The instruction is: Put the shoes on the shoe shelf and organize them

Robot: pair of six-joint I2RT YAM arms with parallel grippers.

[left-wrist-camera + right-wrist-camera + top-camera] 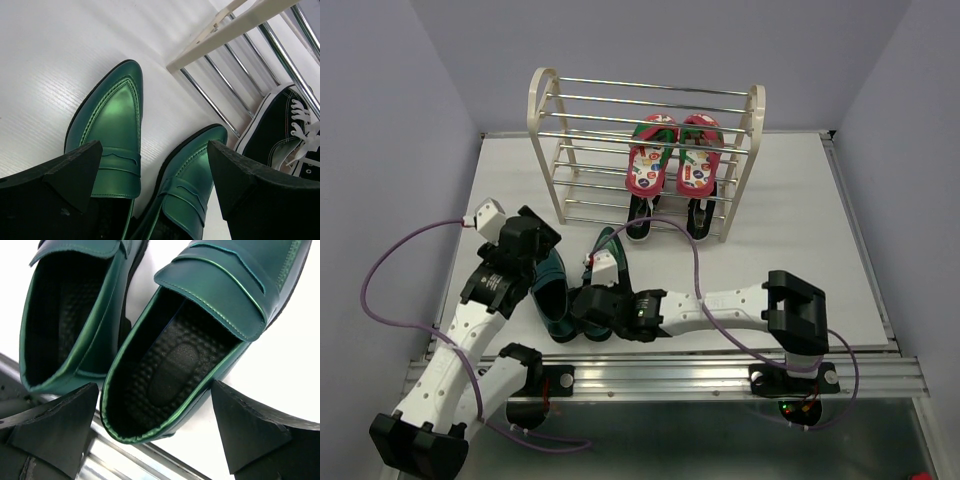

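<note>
Two glossy dark-green loafers [552, 290] lie side by side on the table near its front edge, toes toward the shelf. My left gripper [535, 250] is open above them; both toes show between its fingers, left loafer [110, 135], right loafer [192, 175]. My right gripper [592, 310] is open over the heel of the right loafer [175, 365], fingers either side of it. The cream shoe shelf [645, 150] holds the red flip-flops [675, 152] on an upper tier and the black sneakers [670, 215] at the bottom.
The table's metal front rail [670, 370] runs just behind the loafers' heels and shows in the right wrist view [120, 460]. The shelf's left half has bare rods [590, 160]. A purple cable [380, 270] loops left of the left arm.
</note>
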